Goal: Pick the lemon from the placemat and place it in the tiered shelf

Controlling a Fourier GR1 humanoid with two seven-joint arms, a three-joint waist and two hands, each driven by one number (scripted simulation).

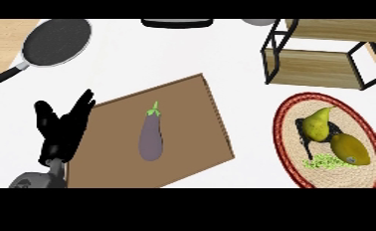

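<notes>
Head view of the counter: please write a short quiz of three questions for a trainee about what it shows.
1. True or false: the lemon lies on the brown board.
2. Which thing lies on the brown board? A) pear B) eggplant C) pan
3. Fill in: the tiered shelf stands at the view's upper ____.

Key
1. False; it lies on the round placemat beside the pear.
2. B, the eggplant; the pan is at upper left.
3. Right.

The left hand rests open at lower left.
</notes>
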